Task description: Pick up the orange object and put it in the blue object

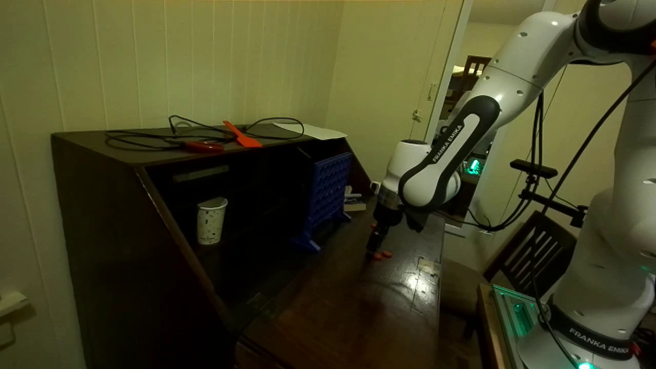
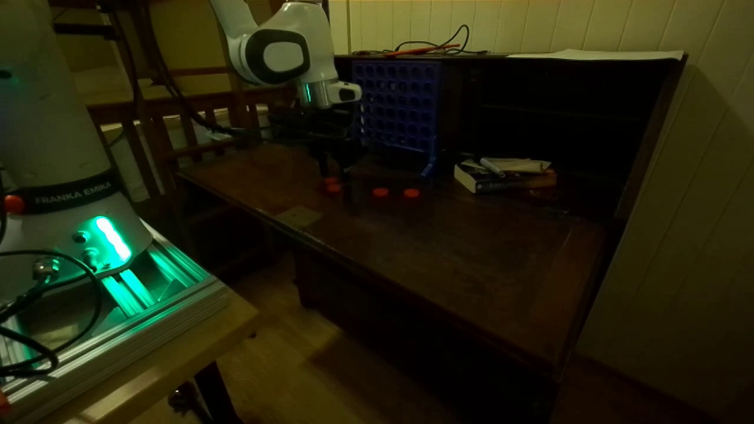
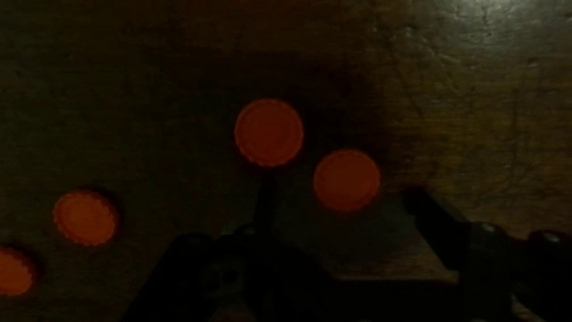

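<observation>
Several small orange discs lie flat on the dark wooden desk. In the wrist view one disc (image 3: 346, 180) lies between the fingertips of my open gripper (image 3: 338, 192), and another disc (image 3: 269, 132) lies just past the left fingertip. Two of the discs also show by the fingers in an exterior view (image 1: 387, 253). My gripper (image 2: 335, 184) points down, low over the desk; contact with a disc cannot be told. The blue object (image 1: 330, 187) is an upright grid frame with round holes, standing on feet on the desk near the shelves; it also shows in an exterior view (image 2: 396, 106), beyond my gripper.
Two more discs (image 3: 86, 218) lie to the left in the wrist view. A book with papers (image 2: 503, 176) lies beside the blue frame. A speckled cup (image 1: 211, 221) stands in the shelf part. Cables and an orange-red spatula (image 1: 242, 135) lie on the desk's top.
</observation>
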You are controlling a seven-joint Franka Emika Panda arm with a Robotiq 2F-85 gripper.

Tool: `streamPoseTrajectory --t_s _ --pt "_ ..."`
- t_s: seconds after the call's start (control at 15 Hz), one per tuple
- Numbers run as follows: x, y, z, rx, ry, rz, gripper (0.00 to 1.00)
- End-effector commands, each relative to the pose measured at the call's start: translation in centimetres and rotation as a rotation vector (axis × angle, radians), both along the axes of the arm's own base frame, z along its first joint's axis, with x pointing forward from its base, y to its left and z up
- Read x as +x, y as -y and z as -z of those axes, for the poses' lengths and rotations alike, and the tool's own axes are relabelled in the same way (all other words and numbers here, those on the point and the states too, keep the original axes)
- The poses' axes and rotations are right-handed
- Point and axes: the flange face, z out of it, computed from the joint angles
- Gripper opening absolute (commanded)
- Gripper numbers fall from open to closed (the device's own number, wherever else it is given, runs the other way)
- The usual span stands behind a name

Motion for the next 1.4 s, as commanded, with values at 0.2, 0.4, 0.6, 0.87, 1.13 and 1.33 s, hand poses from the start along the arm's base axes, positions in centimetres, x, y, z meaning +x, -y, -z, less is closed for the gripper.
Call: streamPoseTrajectory --t_s 0.2,0.4,0.6,0.87,1.13,1.33 --pt "-0.2 -0.4 -0.8 -0.023 -0.041 -0.017 0.61" --pt "-0.2 -0.6 -0.9 -0.024 -0.046 -0.020 0.34" --pt "-0.1 -0.7 -1.0 -0.025 -0.044 -0.021 0.25" --pt "0.0 -0.6 -1.0 -0.026 -0.045 -0.017 0.11" --pt "-0.1 -0.6 -1.5 -0.020 -0.030 -0.002 0.10" --pt "-0.4 -0.5 -2.9 -0.020 0.010 0.016 0.10"
